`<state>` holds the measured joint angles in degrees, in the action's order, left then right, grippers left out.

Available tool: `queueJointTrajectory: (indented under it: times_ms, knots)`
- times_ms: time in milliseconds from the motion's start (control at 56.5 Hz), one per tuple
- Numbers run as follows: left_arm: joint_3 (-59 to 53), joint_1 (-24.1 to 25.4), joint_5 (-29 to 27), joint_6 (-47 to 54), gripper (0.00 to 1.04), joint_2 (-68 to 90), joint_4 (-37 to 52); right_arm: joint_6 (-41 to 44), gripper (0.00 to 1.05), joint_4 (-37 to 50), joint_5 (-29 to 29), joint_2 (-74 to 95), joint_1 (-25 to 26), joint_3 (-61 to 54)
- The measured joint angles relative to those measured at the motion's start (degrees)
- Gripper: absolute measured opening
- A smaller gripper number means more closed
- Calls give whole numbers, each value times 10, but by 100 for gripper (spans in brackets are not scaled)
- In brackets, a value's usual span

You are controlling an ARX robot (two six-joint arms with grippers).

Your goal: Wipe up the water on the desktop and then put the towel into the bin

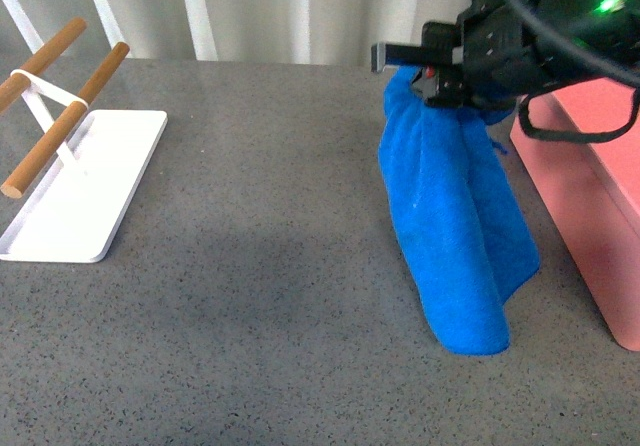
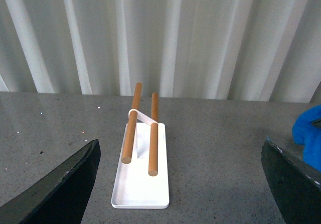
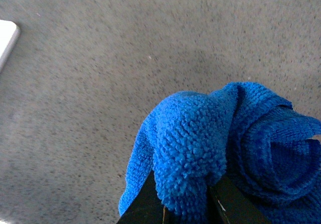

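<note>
Fluffy terry-cloth towel (image 1: 455, 226), matt speckled stone-like desktop (image 1: 250, 296), smooth plastic bin (image 1: 595, 196), wooden bars (image 2: 141, 128) on glossy white tray (image 2: 140, 189).

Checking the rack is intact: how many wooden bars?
2. Both stand over the white tray at the desktop's left: the outer bar further left, the inner bar beside it. None seems hidden.

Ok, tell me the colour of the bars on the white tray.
Plain light brown, like bare wood. The bars show best in the left wrist view.
</note>
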<state>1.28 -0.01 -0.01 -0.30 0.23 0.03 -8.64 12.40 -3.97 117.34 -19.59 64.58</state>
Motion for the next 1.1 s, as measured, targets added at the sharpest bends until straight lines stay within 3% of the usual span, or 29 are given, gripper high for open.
queueJointTrajectory:
  times_ms: [212,549,743,885,1097]
  knots:
    - [0,0,0,0,98,0,0,35,8,-83,85,120,-19,92]
    - [0,0,0,0,98,0,0,70,8,-141,113,209,-63,207]
    - [0,0,0,0,98,0,0,55,8,-138,86,210,-98,208]
    - [0,0,0,0,98,0,0,44,7,-118,40,176,-132,150]
    - [0,0,0,0,98,0,0,45,7,-97,19,109,-151,32]
